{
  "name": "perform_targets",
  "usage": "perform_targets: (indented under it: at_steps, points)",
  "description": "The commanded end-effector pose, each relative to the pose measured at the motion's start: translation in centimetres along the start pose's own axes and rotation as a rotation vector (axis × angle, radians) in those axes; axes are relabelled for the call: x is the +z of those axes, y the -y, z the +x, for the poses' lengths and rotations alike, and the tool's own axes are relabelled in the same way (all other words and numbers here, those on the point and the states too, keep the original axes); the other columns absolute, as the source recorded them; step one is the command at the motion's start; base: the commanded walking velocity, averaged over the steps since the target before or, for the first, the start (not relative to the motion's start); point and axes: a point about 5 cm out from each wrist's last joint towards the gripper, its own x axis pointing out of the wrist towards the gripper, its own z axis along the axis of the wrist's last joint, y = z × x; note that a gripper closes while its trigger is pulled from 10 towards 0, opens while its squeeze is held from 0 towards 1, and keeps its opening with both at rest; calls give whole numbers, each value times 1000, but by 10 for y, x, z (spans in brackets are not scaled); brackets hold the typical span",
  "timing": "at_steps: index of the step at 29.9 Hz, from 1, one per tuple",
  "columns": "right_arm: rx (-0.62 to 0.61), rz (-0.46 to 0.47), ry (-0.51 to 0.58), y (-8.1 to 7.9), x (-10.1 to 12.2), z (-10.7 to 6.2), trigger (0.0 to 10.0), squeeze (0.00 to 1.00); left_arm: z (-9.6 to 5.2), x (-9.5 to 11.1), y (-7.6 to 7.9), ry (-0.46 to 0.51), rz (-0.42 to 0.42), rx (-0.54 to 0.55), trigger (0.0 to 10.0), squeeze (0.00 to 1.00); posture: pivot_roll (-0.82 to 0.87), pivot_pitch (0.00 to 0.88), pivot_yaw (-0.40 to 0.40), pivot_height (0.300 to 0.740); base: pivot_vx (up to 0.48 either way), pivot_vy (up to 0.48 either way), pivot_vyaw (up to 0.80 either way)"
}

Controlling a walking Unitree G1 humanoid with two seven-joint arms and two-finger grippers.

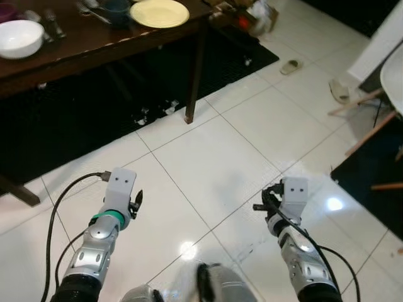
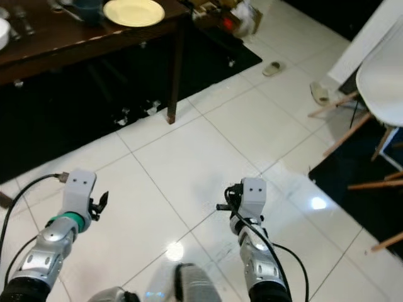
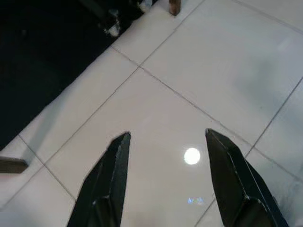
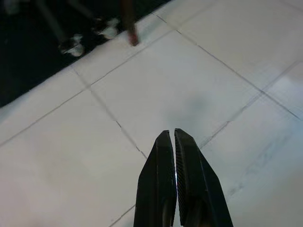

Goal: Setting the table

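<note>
White tile floor under me. My left gripper [image 3: 163, 182] spread, right gripper [image 4: 174, 179] pressed together, both empty. Dark table [image 1: 94, 47] with yellow plate [image 1: 159, 13], white bowl [image 1: 20, 38] well ahead-left. Step: approach; next, walk closer.

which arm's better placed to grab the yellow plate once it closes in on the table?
Left, tentatively. The left gripper is open; the right gripper is shut. Both hang over floor tiles, short of the table holding the yellow plate.

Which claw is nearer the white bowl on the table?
Left. The left claw hangs over the floor below the white bowl; the right claw hangs farther right.
</note>
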Motion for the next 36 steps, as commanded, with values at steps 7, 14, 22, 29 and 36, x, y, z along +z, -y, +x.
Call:
perform_targets:
  at_steps: [7, 14, 22, 29, 36]
  points:
    - [-51, 9, 0, 14, -8, -5, 10000, 0, 2, 0, 12, 30, 25, -70, 10000, 0, 17, 77, 16, 740, 0, 0, -800]
    - [-50, 11, 10, 14, -8, -3, 10000, 0, 2, 7, 18, 88, 18, -127, 10000, 0, 17, 74, 17, 740, 0, 0, -800]
    - [-51, 11, 15, 14, -8, -2, 10000, 0, 4, 8, 20, 92, 30, -142, 10000, 0, 16, 70, 17, 740, 0, 0, -800]
    - [-49, 10, 16, 14, -8, -1, 10000, 0, 4, 9, 22, 118, 30, -159, 10000, 0, 16, 66, 17, 740, 0, 0, -800]
    - [-48, 7, 19, 14, -9, -1, 10000, 0, 5, 9, 22, 121, 39, -159, 10000, 0, 17, 62, 15, 740, 0, 0, -800]
